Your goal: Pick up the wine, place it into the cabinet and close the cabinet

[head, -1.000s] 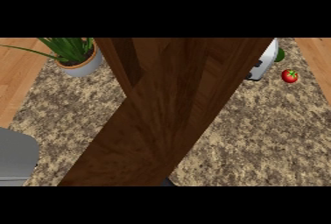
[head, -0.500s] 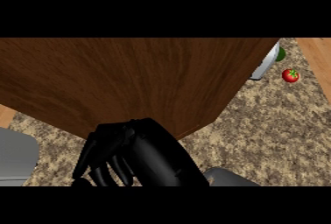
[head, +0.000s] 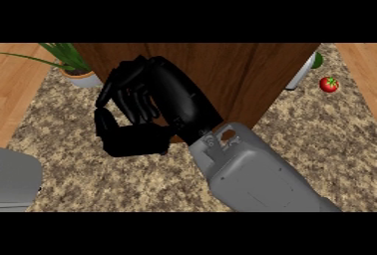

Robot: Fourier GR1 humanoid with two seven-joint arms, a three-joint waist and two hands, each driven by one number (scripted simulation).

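In the head view, the right hand (head: 147, 107) was seen in front of a wide brown wooden panel (head: 243, 74), judged to be the cabinet door, and its grey forearm (head: 254, 177) came in from the lower right. The fingers (head: 129, 99) were curled toward the thumb, but nothing could be seen between them, so they were taken as clenched on nothing, although a small handle hidden behind them could not be excluded. A second ago the panel was crossing the view as a slanted board and no hand was visible; half a second ago the hand was low at the bottom edge, and now it was raised higher against the wood, while the panel was turned broad across the top. This change was understood as the door being swung toward closing. The wine bottle was not found anywhere on the speckled tabletop (head: 309, 134); it was probably already inside the cabinet, behind the door, though this could not be confirmed. The last step, closing, was therefore judged to be under way. A potted plant (head: 74, 67) stood at the upper left, a tomato (head: 328, 84) lay at the right, and a green thing (head: 317, 61) showed beside the door's edge. The left hand was not shown.
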